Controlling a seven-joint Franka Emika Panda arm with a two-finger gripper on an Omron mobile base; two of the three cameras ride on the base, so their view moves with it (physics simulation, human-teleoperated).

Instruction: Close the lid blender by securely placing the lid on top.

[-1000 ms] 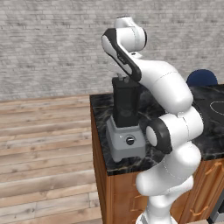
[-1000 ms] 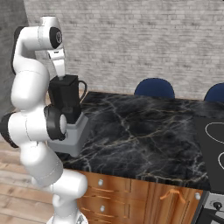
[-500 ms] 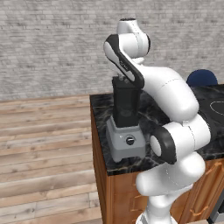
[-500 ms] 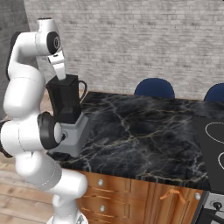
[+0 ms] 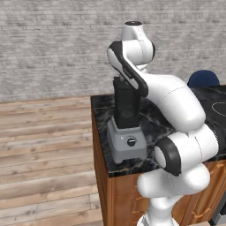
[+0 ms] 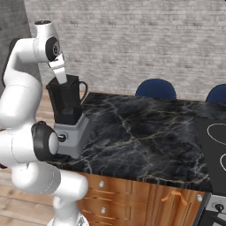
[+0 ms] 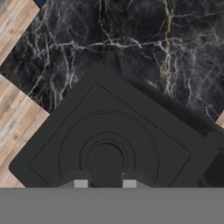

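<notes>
The blender [image 5: 127,110] stands at the left end of the counter, a tall black jar on a light grey base [image 5: 128,145] with a round knob. From the right base view the blender jar [image 6: 66,102] sits right under my hand. The hand view looks straight down on the black squarish lid [image 7: 109,131], which covers the jar's top. My gripper [image 7: 105,183] is shut on the lid's round centre knob, with one fingertip [image 7: 81,183] on each side. Whether the lid rests fully on the jar cannot be told.
The black marble counter [image 6: 141,128] stretches to the right, with a cooktop [image 6: 216,145] at its far end. Two blue chairs [image 6: 155,88] stand behind it. Wooden floor [image 5: 44,141] lies to the left, past the counter's edge.
The hand has come down a little over the jar with the lid, and the arm's upper links have shifted. The blender has not moved.
</notes>
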